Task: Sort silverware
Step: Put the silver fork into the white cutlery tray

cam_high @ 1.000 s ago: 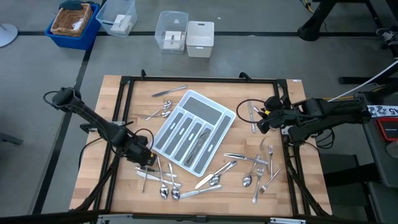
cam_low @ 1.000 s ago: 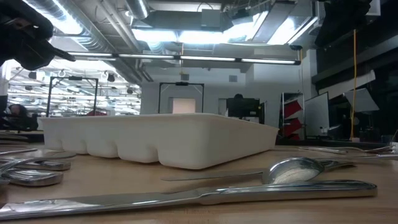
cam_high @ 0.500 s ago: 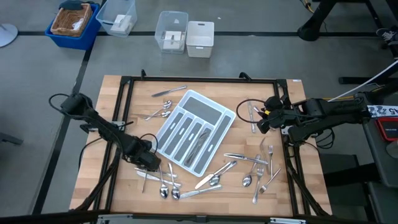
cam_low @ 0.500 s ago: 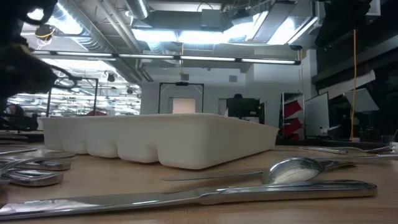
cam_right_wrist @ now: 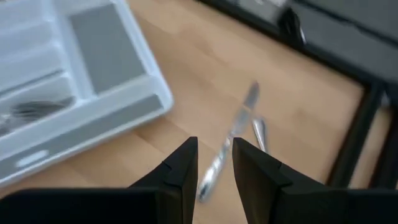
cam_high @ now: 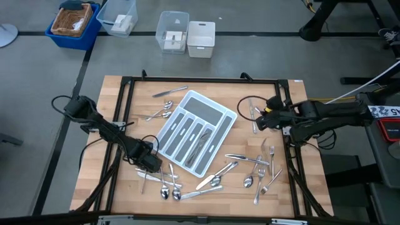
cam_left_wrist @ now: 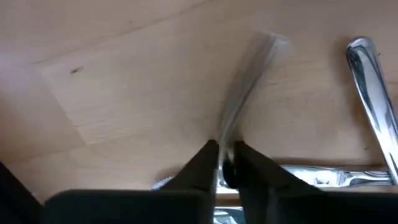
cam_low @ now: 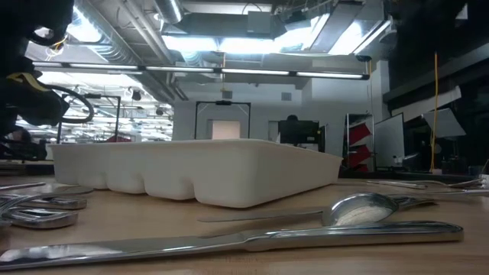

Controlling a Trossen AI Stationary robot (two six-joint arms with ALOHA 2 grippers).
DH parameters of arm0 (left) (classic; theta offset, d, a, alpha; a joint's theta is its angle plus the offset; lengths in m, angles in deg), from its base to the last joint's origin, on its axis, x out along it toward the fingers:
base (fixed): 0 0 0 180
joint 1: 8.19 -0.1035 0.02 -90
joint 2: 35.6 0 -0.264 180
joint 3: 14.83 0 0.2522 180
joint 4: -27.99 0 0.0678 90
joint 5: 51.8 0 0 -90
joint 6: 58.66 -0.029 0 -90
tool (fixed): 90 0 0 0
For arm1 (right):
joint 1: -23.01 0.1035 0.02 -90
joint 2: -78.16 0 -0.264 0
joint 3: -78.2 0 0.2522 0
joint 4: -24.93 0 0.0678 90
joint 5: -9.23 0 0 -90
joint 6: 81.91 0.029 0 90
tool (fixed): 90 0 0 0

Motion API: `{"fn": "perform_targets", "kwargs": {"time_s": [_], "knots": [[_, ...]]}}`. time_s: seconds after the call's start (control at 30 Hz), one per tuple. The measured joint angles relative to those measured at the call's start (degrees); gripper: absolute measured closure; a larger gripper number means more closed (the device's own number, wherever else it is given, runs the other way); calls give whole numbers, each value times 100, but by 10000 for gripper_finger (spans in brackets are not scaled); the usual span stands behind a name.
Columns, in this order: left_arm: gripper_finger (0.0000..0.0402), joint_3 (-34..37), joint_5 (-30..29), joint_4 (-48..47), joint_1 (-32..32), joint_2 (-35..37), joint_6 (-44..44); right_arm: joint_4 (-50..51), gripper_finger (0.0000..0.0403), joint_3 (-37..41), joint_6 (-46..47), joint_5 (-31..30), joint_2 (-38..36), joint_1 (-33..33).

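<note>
High view: pale wood-grain table [cam_high: 125,112] with a dark frame round its edges; light grey plastic cutlery tray [cam_high: 219,125] sits askew near the middle, long slots plus one wider end compartment, a few dark-looking utensils lying in one slot. Silverware [cam_high: 212,181] — slim, shiny, mirror-bright metal — is scattered on the wood: a cluster of spoons and knives at the near edge below the tray, forks and spoons to its right, a few pieces beyond its far-left corner. Left gripper [cam_high: 152,164] is low at the near-left cluster, just beside the tray's corner; left wrist view shows its dark fingers [cam_left_wrist: 202,165] nearly together, pinching the end of one thin utensil handle [cam_left_wrist: 245,74] that lies flat on the wood, with a rounded handle [cam_left_wrist: 370,93] close by. Right gripper [cam_high: 259,124] hangs right of the tray above two pieces [cam_high: 252,115]; in the right wrist view its fingers [cam_right_wrist: 180,168] stand a narrow gap apart with nothing between them, a knife [cam_right_wrist: 227,143] on the table beyond and the tray's white rim [cam_right_wrist: 146,99] near. Low view: the tray wall [cam_low: 191,172] blocks the middle of the table; a knife [cam_low: 229,244] and spoon [cam_low: 367,206] lie in front. Off the table — blue bin [cam_high: 74,22], clear tubs [cam_high: 172,31].
</note>
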Motion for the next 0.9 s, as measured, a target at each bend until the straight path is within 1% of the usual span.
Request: {"fn": "perform_targets", "kwargs": {"time_s": [0.07,0.13,0.23,0.3,0.4,0.47,0.53,0.67,0.77,0.83,0.9], "knots": [[392,2,21,5,0,0,-9,-69,299,293,139,177,2,-270],[394,4,53,25,0,1,-40,-112,299,593,194,324,2,-572],[396,16,137,89,0,32,-113,-302,299,1015,202,725,2,-1012],[398,22,202,274,0,102,-172,-487,299,1264,171,1112,2,-1271],[398,12,230,306,2,367,-193,-792,299,1592,152,1939,2,-1552],[399,15,228,438,0,533,-231,-905,299,1762,159,2427,2,-1628],[399,15,228,528,2,772,-231,-966,299,1894,191,2753,2,-1627],[400,15,220,762,0,1254,-231,-953,299,2006,228,3131,0,-1627],[399,9,127,1070,-21,1606,-231,-950,299,2011,223,3290,1,-1626],[400,11,-88,1262,-77,1780,-231,-948,299,2011,223,3302,2,-1625],[400,9,-446,1558,-158,1876,-235,-947,299,2011,222,3313,0,-1626]]}}
